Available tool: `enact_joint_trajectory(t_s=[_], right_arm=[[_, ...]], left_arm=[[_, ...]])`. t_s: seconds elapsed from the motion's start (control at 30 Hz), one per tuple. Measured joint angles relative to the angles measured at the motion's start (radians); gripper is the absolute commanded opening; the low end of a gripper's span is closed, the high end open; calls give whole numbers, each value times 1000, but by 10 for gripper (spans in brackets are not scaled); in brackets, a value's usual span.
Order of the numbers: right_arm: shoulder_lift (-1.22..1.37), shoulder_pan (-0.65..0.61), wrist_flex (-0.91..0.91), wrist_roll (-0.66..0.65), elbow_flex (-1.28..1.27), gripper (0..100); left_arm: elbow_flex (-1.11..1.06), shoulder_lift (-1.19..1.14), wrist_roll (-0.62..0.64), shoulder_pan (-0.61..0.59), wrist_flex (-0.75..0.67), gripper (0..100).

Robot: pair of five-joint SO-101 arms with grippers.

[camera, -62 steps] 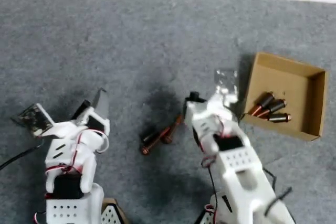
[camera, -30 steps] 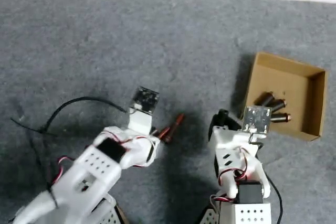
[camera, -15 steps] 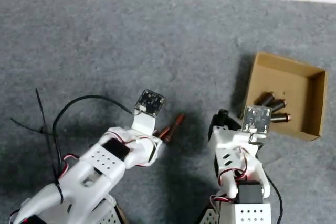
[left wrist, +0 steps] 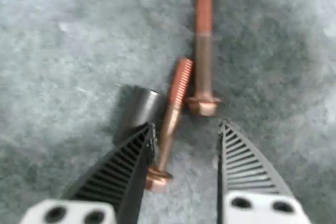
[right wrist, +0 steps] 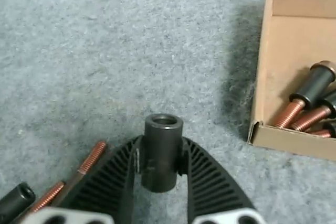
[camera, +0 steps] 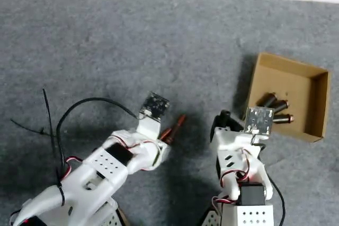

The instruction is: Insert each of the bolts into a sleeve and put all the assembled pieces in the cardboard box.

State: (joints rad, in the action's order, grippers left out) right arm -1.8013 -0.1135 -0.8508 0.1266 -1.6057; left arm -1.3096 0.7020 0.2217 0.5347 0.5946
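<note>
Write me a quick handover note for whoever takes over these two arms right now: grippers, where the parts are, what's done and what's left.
Left gripper: open, low over the grey carpet, with one copper bolt lying between its fingers, not gripped.
Right gripper: shut on a black sleeve, held upright, near the cardboard box.
On the carpet: a second bolt and a loose sleeve lie right beside the first bolt.
Done: three assembled pieces lie in the box.
Left: insert both bolts into the two sleeves, then box both.
</note>
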Motion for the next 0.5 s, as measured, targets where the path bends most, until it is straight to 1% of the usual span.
enact_joint_trajectory(t_s=[0.13, 0.5], right_arm=[[0, 0, 0, 0, 0, 3], [0, 0, 0, 0, 0, 3]], left_arm=[[0, 0, -37, 5, 15, 189], [0, 0, -41, 12, 17, 189]])
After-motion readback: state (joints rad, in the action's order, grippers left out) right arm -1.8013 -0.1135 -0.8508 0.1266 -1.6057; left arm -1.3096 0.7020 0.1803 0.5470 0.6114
